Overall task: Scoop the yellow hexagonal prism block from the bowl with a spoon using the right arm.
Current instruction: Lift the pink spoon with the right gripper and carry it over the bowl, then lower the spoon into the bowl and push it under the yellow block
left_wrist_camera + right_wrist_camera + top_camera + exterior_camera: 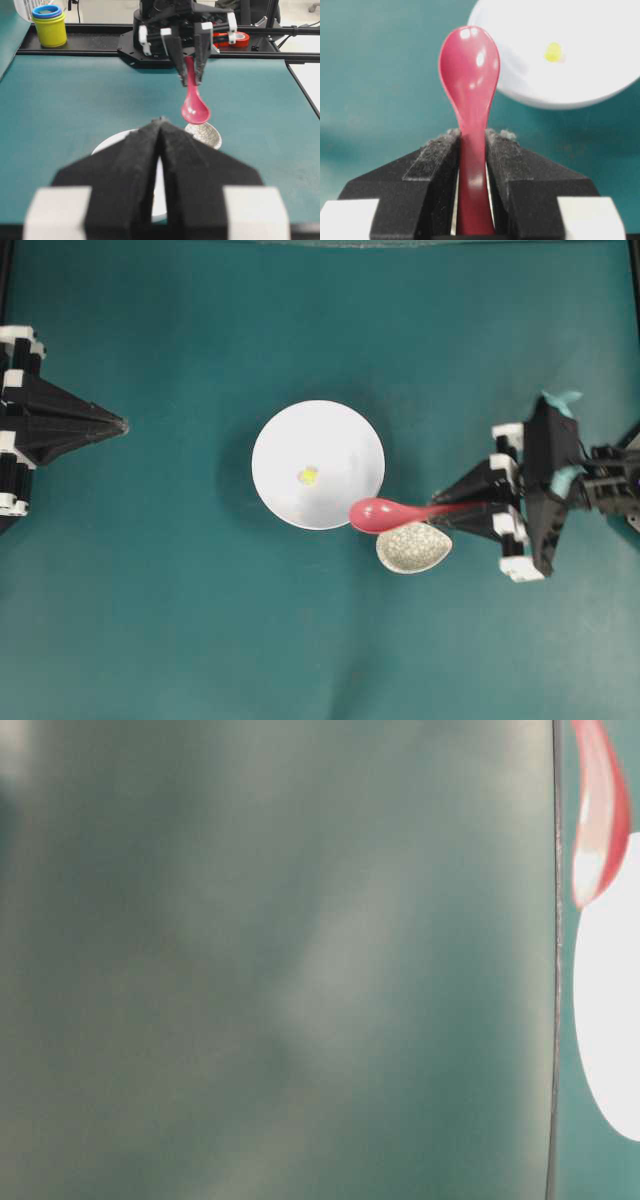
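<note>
Black foam-padded fingers [437,165] of the right gripper [472,145] fill the bottom of the right wrist view, clamped on the short straight handle of the glossy pink-red soup spoon [470,75]. Its deep oval scoop points away from the gripper, raised above the teal table [150,620] with the hollow facing up. From overhead the scoop's tip overlaps the lower right rim of the large plain white round bowl [318,465], while the handle runs right into the gripper. Just below the spoon lies a small speckled teardrop-shaped spoon rest [412,547], beside the bowl and close to it; whether the two touch I cannot tell.

Inside the bowl, a little left of its centre and lower, sits the tiny bright yellow hexagonal prism block [308,476], apart from the spoon. It lies on the bowl's floor, well clear of the rim.

At the left edge of the table the left gripper [122,425] points toward the bowl, its two black fingers pressed together with nothing between them, well apart from the bowl. Beyond the table's far edge in the left wrist view stand stacked yellow and blue cups [49,22] and a red tape roll [235,38]. The table-level view is mostly blur, showing only slivers of spoon and bowl.
</note>
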Available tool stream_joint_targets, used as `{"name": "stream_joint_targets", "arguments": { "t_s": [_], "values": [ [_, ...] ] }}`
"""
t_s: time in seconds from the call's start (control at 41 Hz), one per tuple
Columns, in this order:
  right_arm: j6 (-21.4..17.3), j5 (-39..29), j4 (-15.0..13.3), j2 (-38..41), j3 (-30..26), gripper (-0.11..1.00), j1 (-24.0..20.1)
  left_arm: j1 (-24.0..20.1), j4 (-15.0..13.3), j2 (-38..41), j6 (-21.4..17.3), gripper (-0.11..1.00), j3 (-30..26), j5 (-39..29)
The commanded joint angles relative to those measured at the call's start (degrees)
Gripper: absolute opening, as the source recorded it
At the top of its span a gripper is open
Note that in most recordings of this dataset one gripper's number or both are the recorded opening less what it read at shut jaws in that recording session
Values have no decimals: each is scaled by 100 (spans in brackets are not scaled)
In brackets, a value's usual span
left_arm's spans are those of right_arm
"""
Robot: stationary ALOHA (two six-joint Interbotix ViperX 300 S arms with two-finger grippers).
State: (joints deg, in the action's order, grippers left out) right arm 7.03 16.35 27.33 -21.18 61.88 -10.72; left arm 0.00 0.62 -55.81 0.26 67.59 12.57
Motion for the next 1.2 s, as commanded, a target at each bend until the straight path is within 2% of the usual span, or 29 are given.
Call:
{"name": "stream_joint_targets", "arguments": {
  "t_s": [0.0, 0.293, 0.439, 0.829, 0.927, 1.171],
  "values": [
    [26, -800, -18, -141, -457, 23, 352, 0, 9, 18, 0, -1, -149, -9],
    [62, -2874, -44, -141, -1433, 23, 1274, 9, 9, -53, 0, -1, -158, -70],
    [53, -3560, -97, -114, -1846, 23, 1573, 0, 9, -53, 0, -1, -158, -70],
    [-158, -4764, -422, 369, -2637, 23, 1749, 0, 9, -53, 9, -1, -158, -79],
    [-325, -5089, -589, 580, -2865, 23, 1784, 0, 9, -44, 9, -1, -158, -79],
    [-773, -5924, -1336, 1187, -3630, 23, 1784, 0, 9, -26, 9, -1, -149, -281]
  ]
}}
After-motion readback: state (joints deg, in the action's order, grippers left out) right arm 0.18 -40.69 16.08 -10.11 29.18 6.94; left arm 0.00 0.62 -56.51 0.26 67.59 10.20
